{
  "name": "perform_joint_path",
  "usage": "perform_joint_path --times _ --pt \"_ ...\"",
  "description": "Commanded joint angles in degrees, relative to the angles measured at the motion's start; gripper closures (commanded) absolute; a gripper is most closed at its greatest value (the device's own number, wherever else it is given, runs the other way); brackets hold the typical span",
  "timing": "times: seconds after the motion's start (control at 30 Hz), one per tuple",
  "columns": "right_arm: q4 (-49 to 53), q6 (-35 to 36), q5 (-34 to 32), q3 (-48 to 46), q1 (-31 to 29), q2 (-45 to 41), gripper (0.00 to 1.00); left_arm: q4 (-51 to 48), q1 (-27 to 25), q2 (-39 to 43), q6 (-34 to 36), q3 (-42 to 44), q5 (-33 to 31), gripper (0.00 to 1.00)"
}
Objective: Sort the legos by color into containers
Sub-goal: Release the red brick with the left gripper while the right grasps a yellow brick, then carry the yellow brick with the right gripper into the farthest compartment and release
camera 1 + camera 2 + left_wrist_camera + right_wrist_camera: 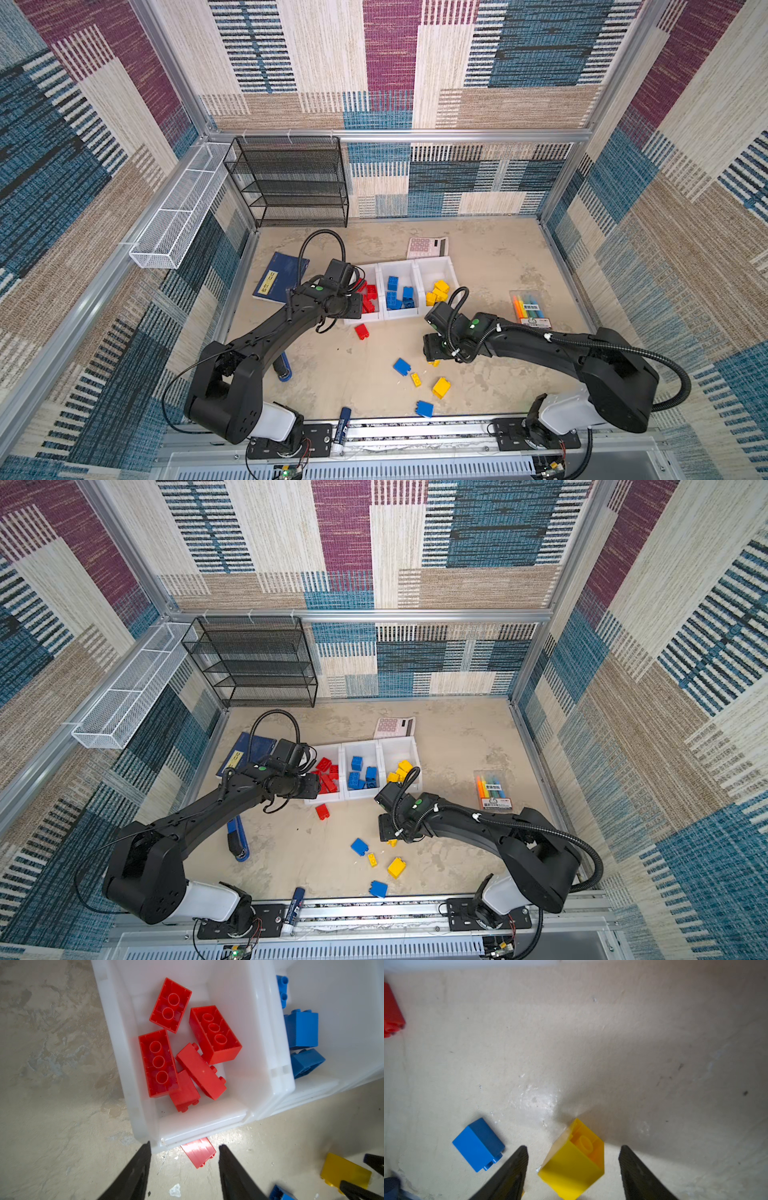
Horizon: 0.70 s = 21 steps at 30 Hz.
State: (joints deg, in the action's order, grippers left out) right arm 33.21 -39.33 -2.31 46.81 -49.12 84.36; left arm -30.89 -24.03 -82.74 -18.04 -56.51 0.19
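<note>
Three joined white containers (436,261) (399,741) stand mid-table. The left one (124,1064) holds red legos (158,1064), the middle blue legos (399,293), the right yellow legos (438,291). My left gripper (353,305) (184,1144) hangs open and empty over the left container's near rim. Just below it a red lego (362,331) (198,1152) lies on the table. My right gripper (432,353) (573,1147) is low and open, its jaws astride a yellow lego (571,1167) with a gap on each side. Loose blue (402,366) (478,1145) (424,408) and yellow legos (416,379) (441,387) lie nearby.
A calculator (428,247) lies behind the containers and a blue notebook (280,276) to their left. A marker pack (532,309) is on the right and a glue stick (341,428) at the front edge. A black mesh rack (291,183) and a white wire basket (178,216) stand at the back left.
</note>
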Motion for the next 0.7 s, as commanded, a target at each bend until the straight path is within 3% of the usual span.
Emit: perform_joint_path --times 0.0,0.17,0.43,0.67 --pt "2.24 -2.54 -2.38 -0.43 -0.08 -0.34 0.29 0.35 0.02 0.78 -0.29 0.51 -0.52 0.44" --pt "1.96 -2.94 -1.96 -2.63 -0.03 -2.52 0.35 1.02 -0.04 0.5 -0.83 1.36 0.06 0.44" --pt "-0.25 -2.7 -1.14 -2.71 -0.05 -1.83 0.61 0.67 -0.03 1.06 -0.94 1.71 -0.22 0.44" --pt "0.28 -0.48 -3.57 -0.13 0.03 -3.73 0.66 0.15 0.01 1.99 -1.44 2.01 -0.11 0.44"
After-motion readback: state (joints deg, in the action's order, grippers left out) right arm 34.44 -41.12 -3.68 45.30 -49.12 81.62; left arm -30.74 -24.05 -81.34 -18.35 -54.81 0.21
